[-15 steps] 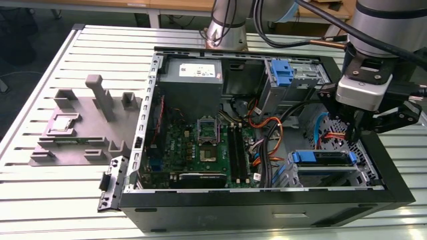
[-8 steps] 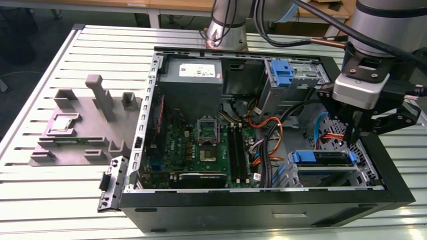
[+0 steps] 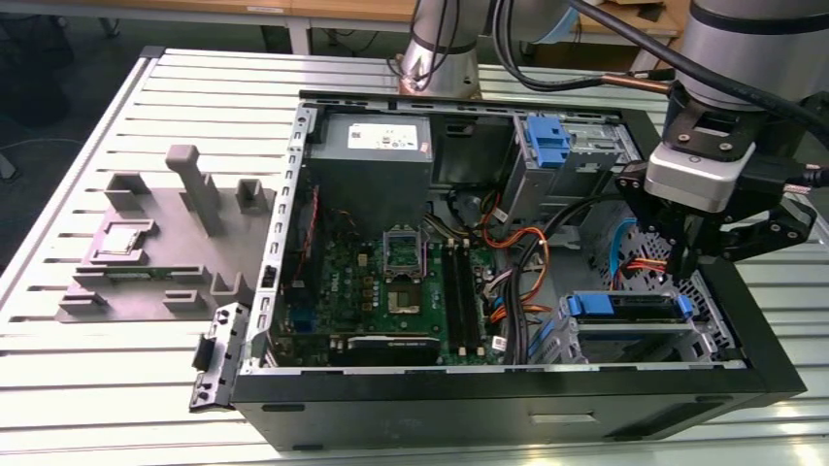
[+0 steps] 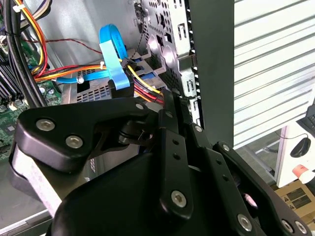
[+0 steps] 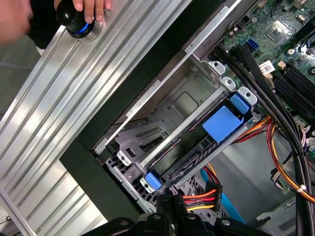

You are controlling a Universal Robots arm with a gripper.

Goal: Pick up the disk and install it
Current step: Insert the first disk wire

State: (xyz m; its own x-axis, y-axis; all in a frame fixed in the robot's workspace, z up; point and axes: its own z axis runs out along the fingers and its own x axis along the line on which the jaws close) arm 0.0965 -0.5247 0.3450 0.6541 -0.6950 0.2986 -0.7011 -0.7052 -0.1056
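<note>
The disk (image 3: 631, 309) lies flat in the metal drive cage at the case's near corner on the exterior view's right, its blue carrier along the edges. The first wrist view looks down on the disk (image 5: 219, 124) between the cage's rails, blue tabs at both ends. My gripper (image 3: 679, 262) hangs just above and behind the cage, fingers shut with wires between them. Its tips (image 5: 172, 200) stand apart from the disk, around a bundle of red and yellow wires. In the second wrist view the gripper (image 4: 172, 97) points at the perforated cage wall (image 4: 167, 34).
The open computer case (image 3: 518, 388) lies on a slatted metal table (image 3: 104, 369). Inside are a motherboard (image 3: 388, 282), a grey power supply (image 3: 369, 146), a bare blue bracket (image 3: 549, 141) and loose cables (image 3: 518, 252). A grey fixture (image 3: 169, 243) sits beside the case. A hand (image 5: 91, 7) holds a black knob.
</note>
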